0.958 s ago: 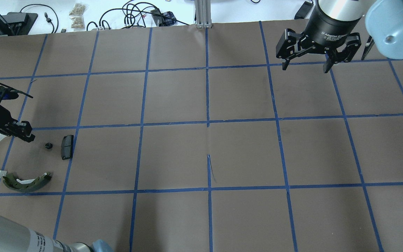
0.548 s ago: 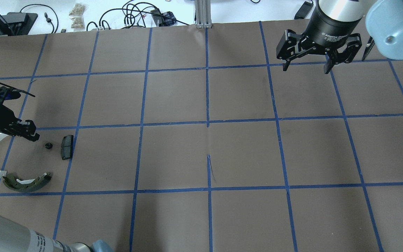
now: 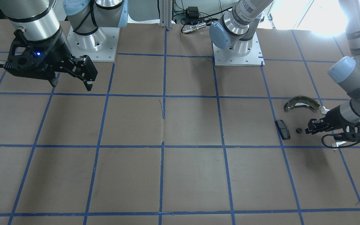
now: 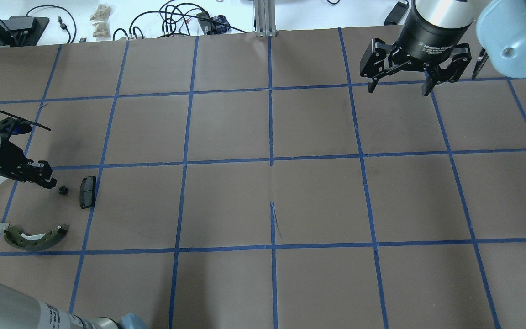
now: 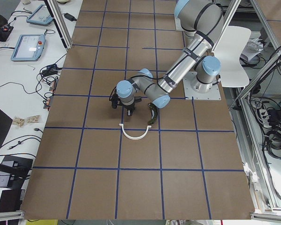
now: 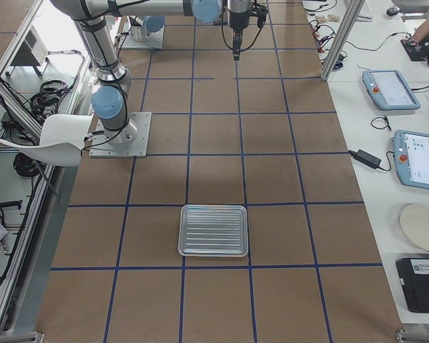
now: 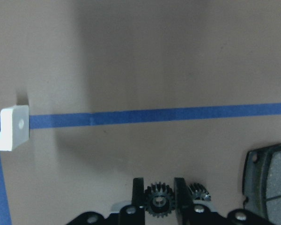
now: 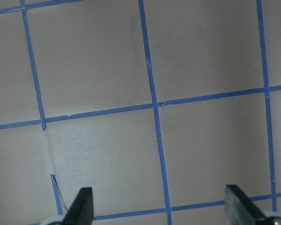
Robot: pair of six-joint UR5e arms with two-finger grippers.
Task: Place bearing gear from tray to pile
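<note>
You note left gripper fingers clamped across the small dark toothed metal bearing gear: judged rigid, dense, roll-prone.

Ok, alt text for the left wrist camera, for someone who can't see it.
A small dark bearing gear sits between the fingertips of the left gripper at the bottom edge, over brown paper crossed by blue tape. A second gear shows just right of them, a dark pad far right, a white plastic piece far left.
</note>
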